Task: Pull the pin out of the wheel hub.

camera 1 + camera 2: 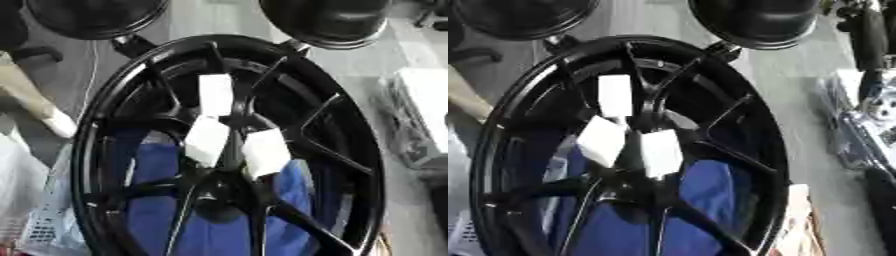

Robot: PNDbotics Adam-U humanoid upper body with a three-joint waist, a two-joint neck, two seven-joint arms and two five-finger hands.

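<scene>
A large black wheel hub (85, 160) lies flat and fills most of both views, its thin spokes meeting at a dark centre (229, 150). Three white rectangular pieces sit around that centre: one above (215, 95), one lower left (206, 140), one lower right (265, 152). I cannot make out which of them is a pin. Neither of my hands shows in either view. A black and silver arm-like shape (870, 125) runs down the right edge, apart from the wheel; no hand can be made out on it.
Blue cloth (157, 210) shows behind the lower spokes. Two black round bodies (96, 17) (328, 20) rest beyond the rim. A beige bar (31, 100), white plastic (17, 185) and a mesh basket (44, 232) lie left; a grey-white tray (424, 115) right.
</scene>
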